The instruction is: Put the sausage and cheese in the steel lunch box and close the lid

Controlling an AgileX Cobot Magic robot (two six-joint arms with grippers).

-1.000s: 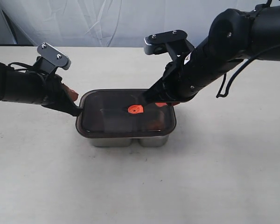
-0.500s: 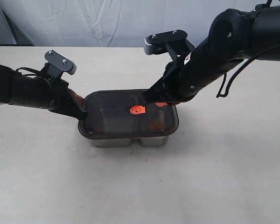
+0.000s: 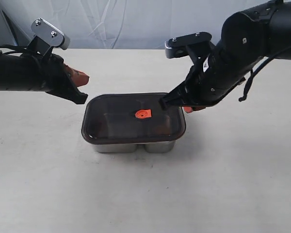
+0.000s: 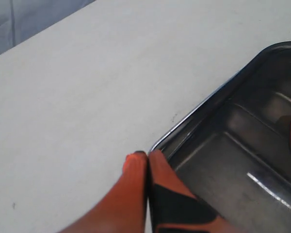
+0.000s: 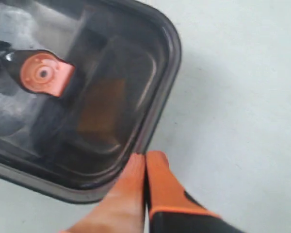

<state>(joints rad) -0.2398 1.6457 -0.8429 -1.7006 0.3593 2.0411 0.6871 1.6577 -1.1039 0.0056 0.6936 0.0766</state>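
Observation:
The dark translucent lid [image 3: 121, 121] lies flat on the steel lunch box [image 3: 136, 147], its orange tab [image 3: 142, 114] in the middle. My left gripper [image 3: 82, 76] is shut and empty. It hangs above the table just off the lid's back left corner [image 4: 157, 145]. My right gripper [image 3: 189, 109] is also shut and empty, its fingertips [image 5: 136, 162] beside the lid's right edge [image 5: 160, 107]. The sausage and the cheese are hidden under the lid. Only a dim orange-brown shape [image 5: 104, 104] shows through it, and I cannot tell which one it is.
The lunch box stands in the middle of a pale table [image 3: 223, 184]. A white cloth backdrop [image 3: 136, 24] hangs behind the table's far edge. Both black arms reach in from the sides above the box.
The left gripper has risen and drawn back from the lid's left edge. The right gripper has moved right, off the lid's top to its right edge. The lid shifted slightly right.

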